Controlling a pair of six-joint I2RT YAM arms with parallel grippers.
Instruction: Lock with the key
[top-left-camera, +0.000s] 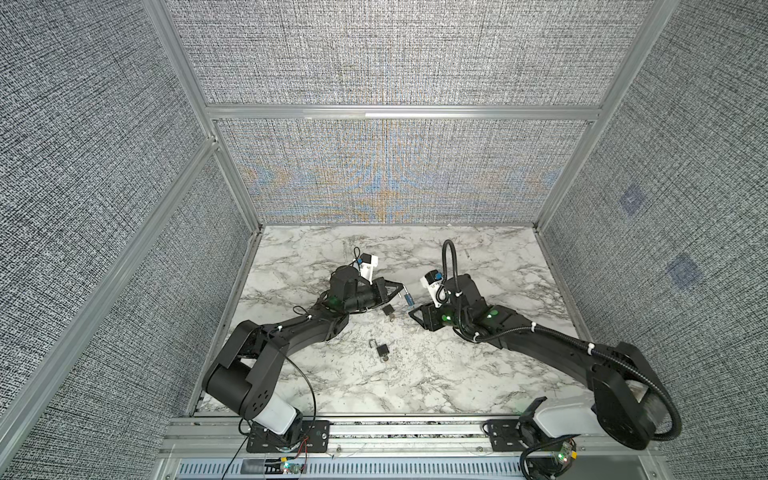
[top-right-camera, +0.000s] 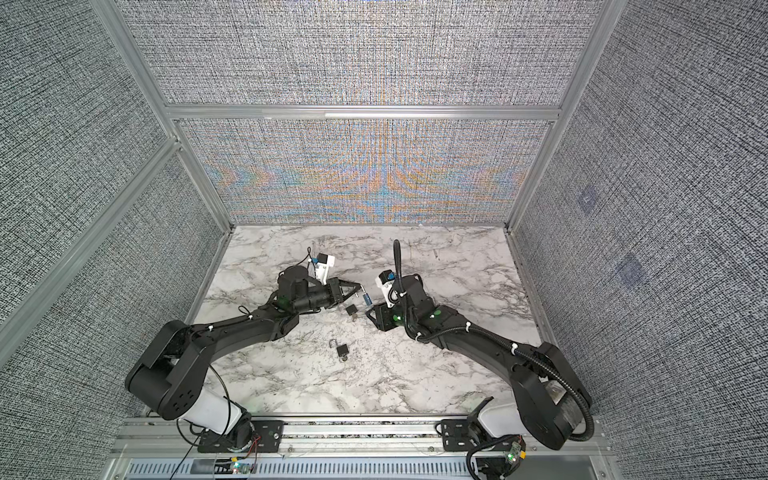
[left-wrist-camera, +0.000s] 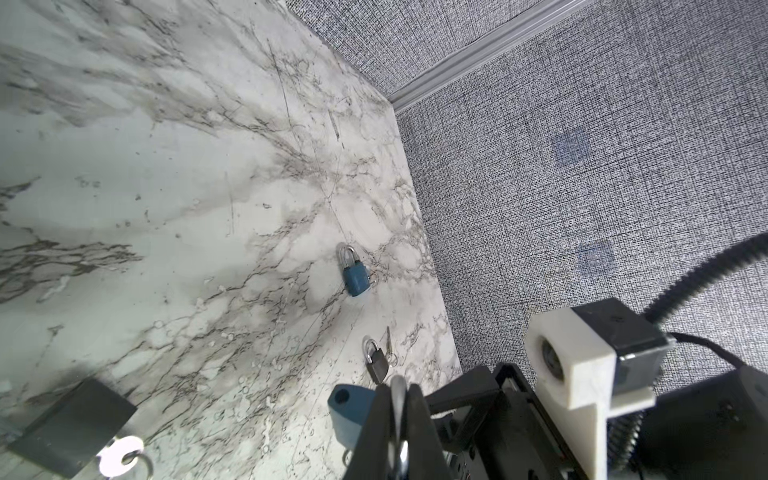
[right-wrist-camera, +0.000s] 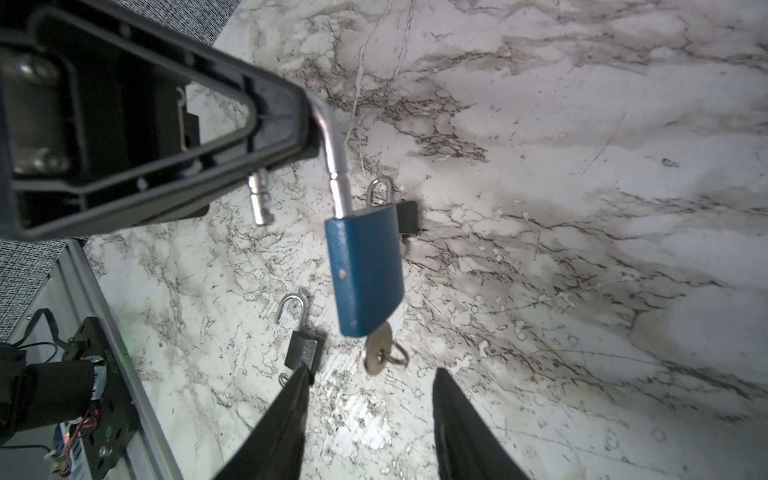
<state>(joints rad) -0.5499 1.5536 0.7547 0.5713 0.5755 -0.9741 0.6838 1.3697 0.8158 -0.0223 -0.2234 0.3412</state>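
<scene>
Right wrist view: the marble table (right-wrist-camera: 582, 208) carries other padlocks (right-wrist-camera: 305, 349). Above its middle the left pincer (right-wrist-camera: 305, 124) is clamped on the steel shackle (right-wrist-camera: 332, 153) of the blue padlock (right-wrist-camera: 365, 270), which hangs clear of the table. The shackle's free leg stands out of the body, so I judge closing it and turning the key are not yet done. The right pincer (right-wrist-camera: 371, 388), jaws half apart and empty, sits just short of the key (right-wrist-camera: 378, 351) in the keyway, apparently not touching it.

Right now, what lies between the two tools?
The blue padlock, hanging by its shackle from the shut left tool, key toward the open right tool; clearest in the right wrist view.
</scene>
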